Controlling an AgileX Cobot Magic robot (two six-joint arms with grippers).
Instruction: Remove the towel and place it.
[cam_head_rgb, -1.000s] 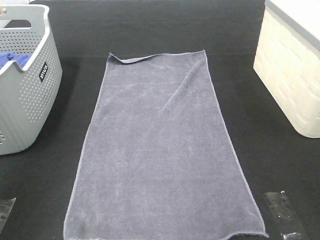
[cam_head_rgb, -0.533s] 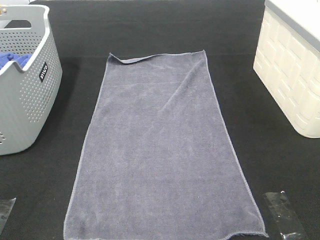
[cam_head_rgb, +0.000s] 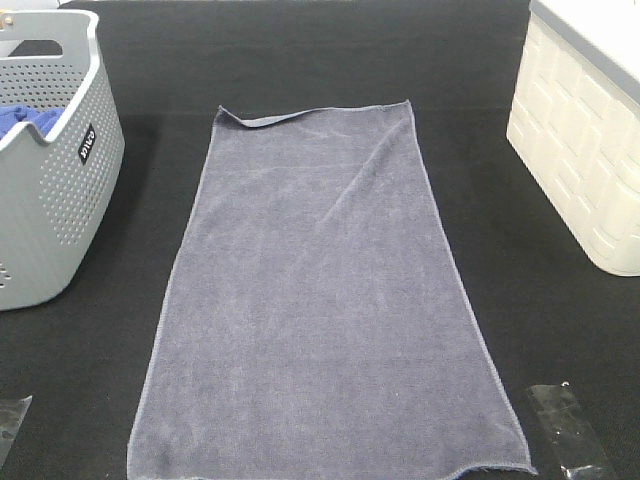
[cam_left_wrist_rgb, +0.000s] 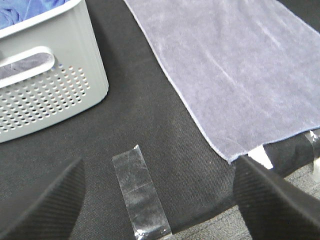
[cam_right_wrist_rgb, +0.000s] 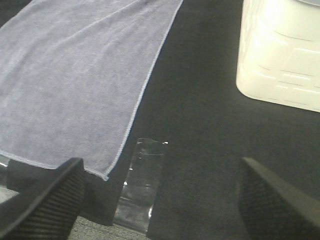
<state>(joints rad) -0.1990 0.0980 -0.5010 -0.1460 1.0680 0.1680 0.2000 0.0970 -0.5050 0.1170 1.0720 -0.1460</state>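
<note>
The towel (cam_head_rgb: 320, 300) is a long grey-lavender cloth lying flat and spread out along the middle of the black table, with its far left corner (cam_head_rgb: 236, 119) folded over a little. It also shows in the left wrist view (cam_left_wrist_rgb: 240, 65) and the right wrist view (cam_right_wrist_rgb: 75, 75). My left gripper (cam_left_wrist_rgb: 157, 197) is open and empty, hovering off the towel's near left corner. My right gripper (cam_right_wrist_rgb: 160, 195) is open and empty, off the near right corner. Neither gripper shows in the exterior view.
A grey perforated basket (cam_head_rgb: 50, 190) holding a bright blue cloth (cam_head_rgb: 25, 118) stands at the left. A cream crate (cam_head_rgb: 585, 130) stands at the right. Clear tape strips (cam_head_rgb: 565, 430) (cam_left_wrist_rgb: 137, 190) lie near the table's front edge on both sides.
</note>
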